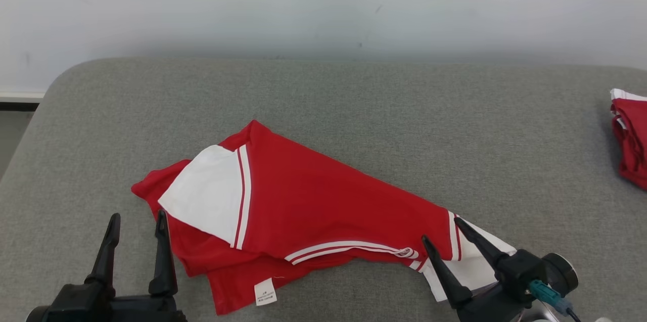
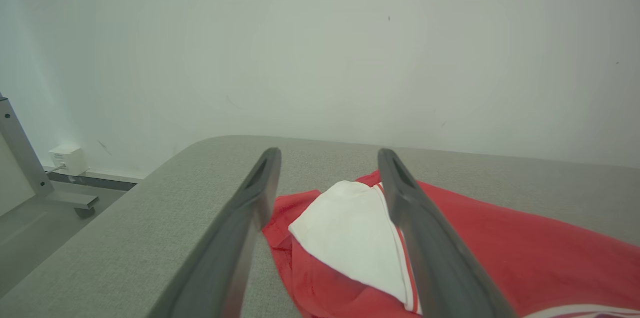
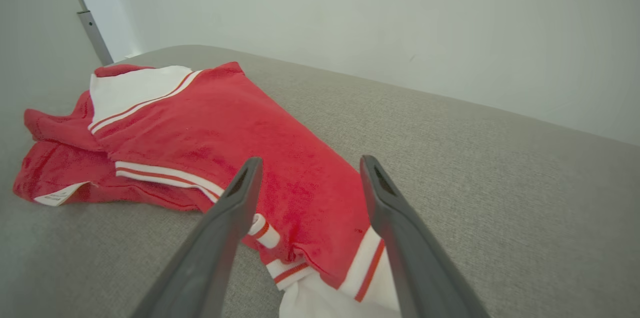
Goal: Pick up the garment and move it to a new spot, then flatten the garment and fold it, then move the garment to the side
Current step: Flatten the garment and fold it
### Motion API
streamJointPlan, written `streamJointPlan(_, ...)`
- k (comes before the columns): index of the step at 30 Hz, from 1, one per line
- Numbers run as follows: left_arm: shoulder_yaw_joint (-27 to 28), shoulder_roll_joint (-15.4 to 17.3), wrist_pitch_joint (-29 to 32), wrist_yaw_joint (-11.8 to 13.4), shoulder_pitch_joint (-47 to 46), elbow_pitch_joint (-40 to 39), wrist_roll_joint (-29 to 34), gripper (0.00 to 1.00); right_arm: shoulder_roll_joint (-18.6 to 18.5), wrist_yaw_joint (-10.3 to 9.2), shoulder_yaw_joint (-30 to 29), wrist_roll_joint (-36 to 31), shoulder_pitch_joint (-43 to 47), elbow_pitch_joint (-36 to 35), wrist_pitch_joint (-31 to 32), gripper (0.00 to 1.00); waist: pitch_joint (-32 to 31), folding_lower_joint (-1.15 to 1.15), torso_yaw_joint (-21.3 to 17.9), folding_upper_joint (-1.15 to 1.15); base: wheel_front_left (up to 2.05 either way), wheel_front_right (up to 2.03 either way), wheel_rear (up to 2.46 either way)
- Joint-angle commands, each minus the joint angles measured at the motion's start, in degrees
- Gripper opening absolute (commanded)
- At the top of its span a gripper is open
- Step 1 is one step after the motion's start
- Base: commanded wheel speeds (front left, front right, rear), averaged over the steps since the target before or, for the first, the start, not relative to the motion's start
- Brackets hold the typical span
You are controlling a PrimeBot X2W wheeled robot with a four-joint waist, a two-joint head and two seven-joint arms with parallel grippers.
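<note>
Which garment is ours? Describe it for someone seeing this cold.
On the grey table, look at the near middle. The garment lies crumpled, red with white panels and stripes, a white label at its near hem. The other red bundle sits apart at the table's right edge.

You saw a grey fabric-covered table (image 1: 354,109) with a rounded far-left corner. On it lay a crumpled red-and-white garment (image 1: 303,195), its white care label (image 1: 265,292) at the near edge, and, well apart at the right edge, a second red garment (image 1: 632,135).
</note>
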Motion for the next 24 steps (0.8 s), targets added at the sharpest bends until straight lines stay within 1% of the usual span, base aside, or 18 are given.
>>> streamJointPlan(1,-0.1,-0.3,0.0,-0.1,-1.1,0.1,0.2,1.0,-1.3,-0.17,2.3,0.3,-1.4,1.2,0.3,1.0,0.7,0.0,0.8,0.0,0.0,0.0,0.0)
streamJointPlan(7,-0.3,-0.7,0.0,-0.5,-2.5,0.2,0.0,1.0,-5.6,-0.17,10.9,1.2,-5.5,5.9,1.5,1.0,2.4,0.0,2.5,0.0,0.0,0.0,0.0)
streamJointPlan(10,-0.2,-0.8,0.0,-0.7,-2.9,0.6,-0.1,1.0,-6.9,-0.17,14.9,1.4,-7.8,8.1,1.9,1.0,3.2,0.0,3.2,0.0,0.0,0.0,0.0)
streamJointPlan(14,-0.6,-0.9,0.0,-0.8,-3.6,0.9,-0.3,1.0,-7.8,-0.17,19.5,1.8,-10.9,10.7,1.9,1.0,3.8,0.0,4.3,0.0,0.0,0.0,0.0)
streamJointPlan(15,-0.6,-0.9,0.0,-0.6,-3.6,1.0,-0.3,1.0,-7.8,-0.17,20.3,2.1,-11.6,11.4,1.9,0.89,3.9,0.0,4.5,0.0,0.0,0.0,0.0)
streamJointPlan(16,-0.7,-0.9,0.0,-0.6,-3.7,1.0,-0.4,1.0,-7.9,-0.17,20.9,2.1,-12.4,12.1,1.8,0.35,4.0,0.0,4.7,0.0,0.0,0.0,0.0)
streamJointPlan(17,-0.7,-0.9,0.0,-0.5,-3.8,1.1,-0.4,1.0,-7.9,-0.17,21.5,2.2,-13.1,12.8,1.8,0.0,4.0,0.0,4.8,0.0,0.0,0.0,0.0)
streamJointPlan(20,-0.9,-0.9,0.0,-0.1,-3.9,1.0,-0.7,1.0,-7.3,-0.17,21.4,3.5,-15.2,14.5,0.8,0.0,4.1,0.0,5.0,0.0,0.0,0.0,0.0)
streamJointPlan(24,-0.8,-0.9,0.0,0.2,-3.5,1.0,-1.0,1.0,-6.7,-0.17,17.8,7.5,-17.4,15.5,-0.4,0.0,3.8,0.0,4.7,0.0,0.0,0.0,0.0)
